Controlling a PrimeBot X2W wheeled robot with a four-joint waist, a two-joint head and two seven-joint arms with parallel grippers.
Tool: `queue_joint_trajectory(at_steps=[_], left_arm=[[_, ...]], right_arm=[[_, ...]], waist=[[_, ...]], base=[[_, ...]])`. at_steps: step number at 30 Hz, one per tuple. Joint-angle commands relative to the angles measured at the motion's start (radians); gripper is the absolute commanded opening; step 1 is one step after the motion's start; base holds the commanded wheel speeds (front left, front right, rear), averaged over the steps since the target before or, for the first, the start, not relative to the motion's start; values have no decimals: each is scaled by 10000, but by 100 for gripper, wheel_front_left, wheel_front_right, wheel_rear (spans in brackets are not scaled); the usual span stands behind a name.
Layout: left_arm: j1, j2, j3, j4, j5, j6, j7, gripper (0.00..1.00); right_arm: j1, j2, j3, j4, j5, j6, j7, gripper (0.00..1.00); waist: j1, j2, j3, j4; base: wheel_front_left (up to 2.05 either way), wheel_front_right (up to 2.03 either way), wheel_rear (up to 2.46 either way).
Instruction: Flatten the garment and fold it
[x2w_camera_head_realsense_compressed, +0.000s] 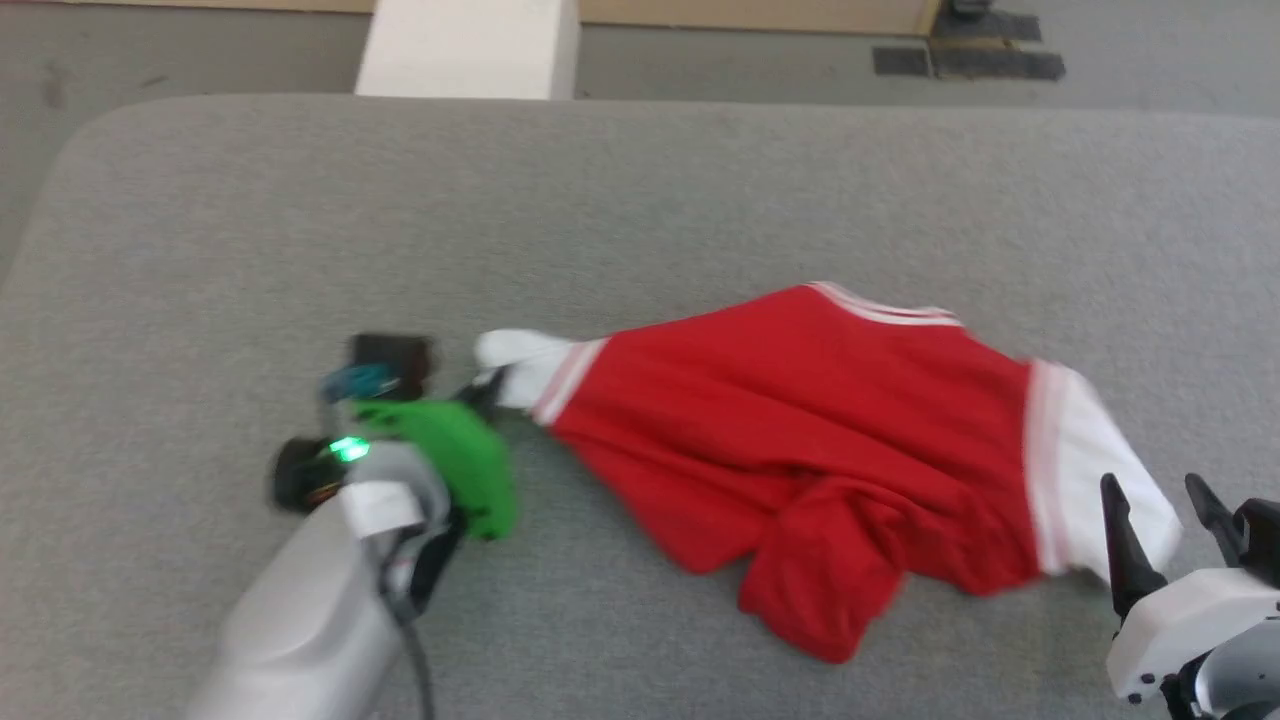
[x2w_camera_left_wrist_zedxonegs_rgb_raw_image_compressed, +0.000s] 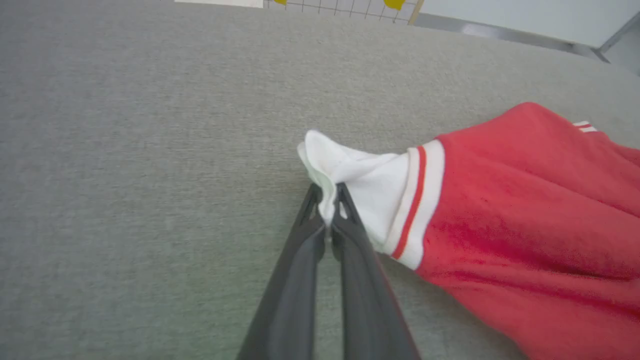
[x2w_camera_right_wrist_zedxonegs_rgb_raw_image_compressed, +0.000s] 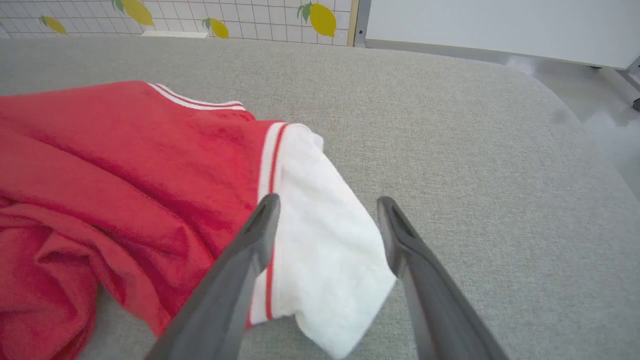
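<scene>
The left forearm (x2w_camera_head_realsense_compressed: 300, 610) is pale grey with a bright green cover (x2w_camera_head_realsense_compressed: 460, 465) — the right end effector (x2w_camera_head_realsense_compressed: 1150, 485) white, dark-fingered

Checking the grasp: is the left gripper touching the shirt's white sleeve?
Touching. The left wrist view shows the left gripper shut on the white sleeve of the garment.

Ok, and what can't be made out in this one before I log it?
- Head view: tips of the left gripper, blurred and partly behind its green cover.
- Right wrist view: whether the open right gripper touches the white sleeve or hovers above it; depth unclear.
- Head view: hem of the garment, bunched under its own folds.
- Left wrist view: most of the garment, cut off by the right edge.
</scene>
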Motion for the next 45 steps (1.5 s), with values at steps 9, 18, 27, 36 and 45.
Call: queue_joint_trajectory(at_steps=[9, 18, 27, 36, 45], left_arm=[[3076, 1095, 947, -2104, -367, 1391, -1174, 16], [3490, 785, 1204, -3752, 1372, 2027, -3149, 100], [5124, -201, 1972, -5697, 3951, 1270, -3172, 100], [5225, -990, 2161, -5532, 4718, 342, -3174, 100], [5504, -1366, 2784, -5038, 4961, -141, -3174, 100]], right_arm=[[517, 101, 325, 184, 8, -15, 416, 100], [422, -305, 1005, 122, 128, -15, 622, 100], [-772, -2024, 3303, 1505, 929, -15, 3624, 100], [-1835, -2724, 4400, 3293, 1204, -15, 4322, 100], [-1317, -3203, 4746, 3635, 1807, -15, 4456, 0]], waist=[[0, 0, -1099, 1475], [0, 0, -1328, 1969], [0, 0, -1286, 2581], [0, 0, -952, 3166], [0, 0, -1445, 2901]], base=[[0, 0, 0], [0, 0, 0], [0, 0, 0], [0, 0, 0], [0, 0, 0]])
